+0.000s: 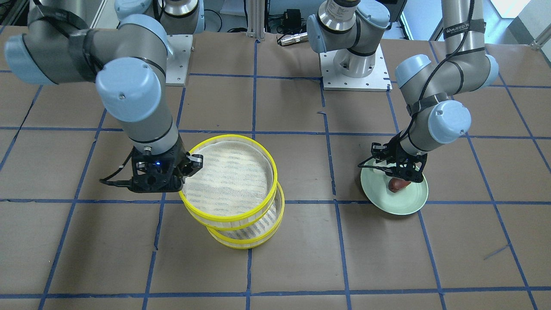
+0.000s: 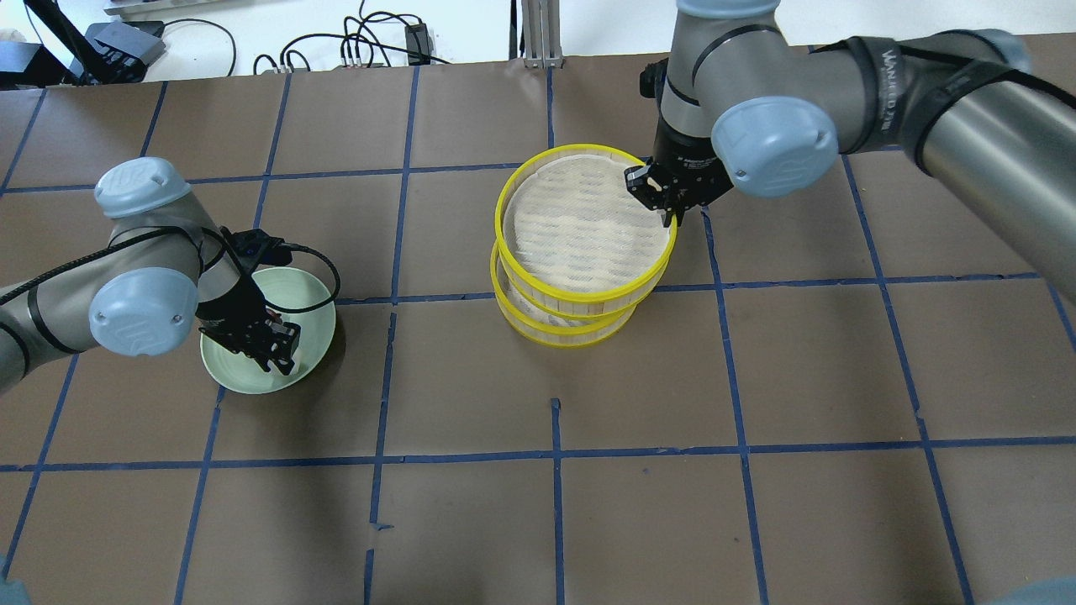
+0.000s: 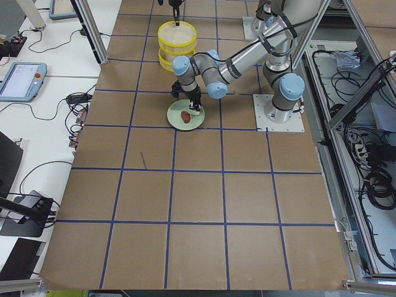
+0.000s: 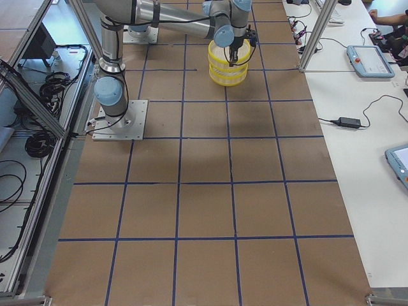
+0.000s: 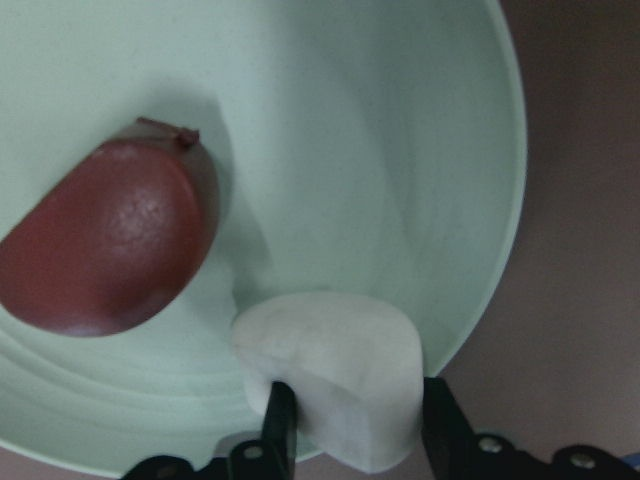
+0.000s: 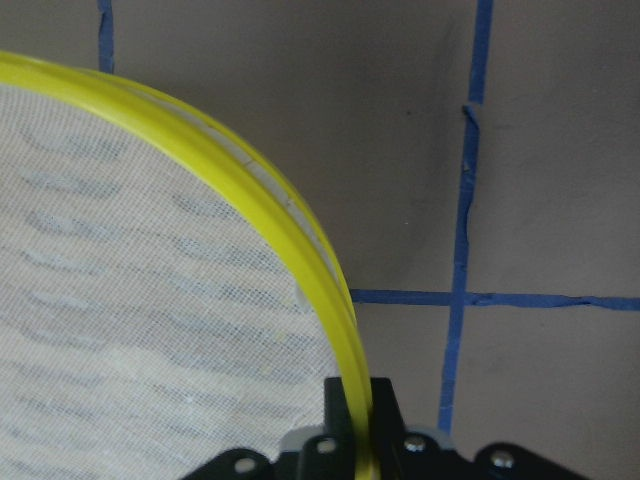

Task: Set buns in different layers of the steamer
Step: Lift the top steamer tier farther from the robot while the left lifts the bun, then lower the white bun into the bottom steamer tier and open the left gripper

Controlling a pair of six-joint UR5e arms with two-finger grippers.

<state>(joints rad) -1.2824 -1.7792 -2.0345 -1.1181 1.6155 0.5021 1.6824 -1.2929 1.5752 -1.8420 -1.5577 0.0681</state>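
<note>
The upper steamer tray [image 1: 258,144], with a yellow rim and mesh floor, hangs offset above the lower tray [image 1: 247,246]. Both are empty. My right gripper [image 1: 189,165] is shut on the upper tray's rim [image 6: 250,190], also seen from overhead [image 2: 664,202]. My left gripper [image 2: 277,353] is down in the pale green plate [image 2: 311,294]. In the left wrist view its fingers [image 5: 280,420] press both sides of the white bun [image 5: 340,370]. The reddish-brown bun [image 5: 100,250] lies beside it on the plate [image 5: 400,150], apart from the fingers.
Brown paper with blue tape lines covers the table [image 2: 555,504]. The two arm bases [image 1: 355,64] stand at the robot's side. Cables and boxes lie beyond the far edge [image 2: 361,42].
</note>
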